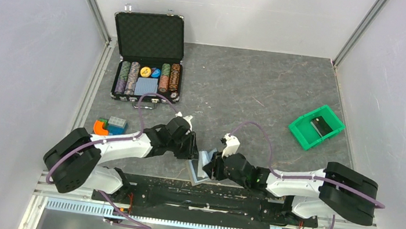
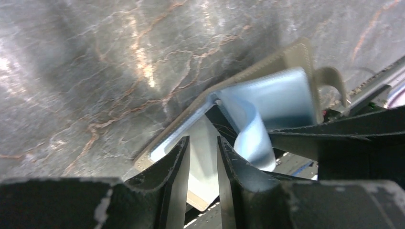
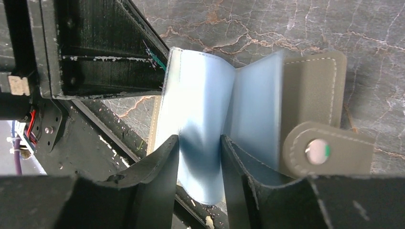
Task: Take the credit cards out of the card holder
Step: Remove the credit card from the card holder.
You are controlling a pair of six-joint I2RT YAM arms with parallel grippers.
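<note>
The tan card holder stands open between both grippers at the table's front edge, its pale-blue inner panels facing up. My left gripper comes in from the left. In the left wrist view its jaws stand narrow, with one flap of the card holder filling the gap. My right gripper meets it from the right. A pale-blue inner panel of the holder bows between the right gripper jaws, touching both fingers. That curled panel runs under the right finger. The holder's tan back and snap tab show on the right.
An open black chip case stands at the back left. A green bin with a dark item sits on the right. Coloured blocks lie by the left arm. The black front rail runs just below the holder.
</note>
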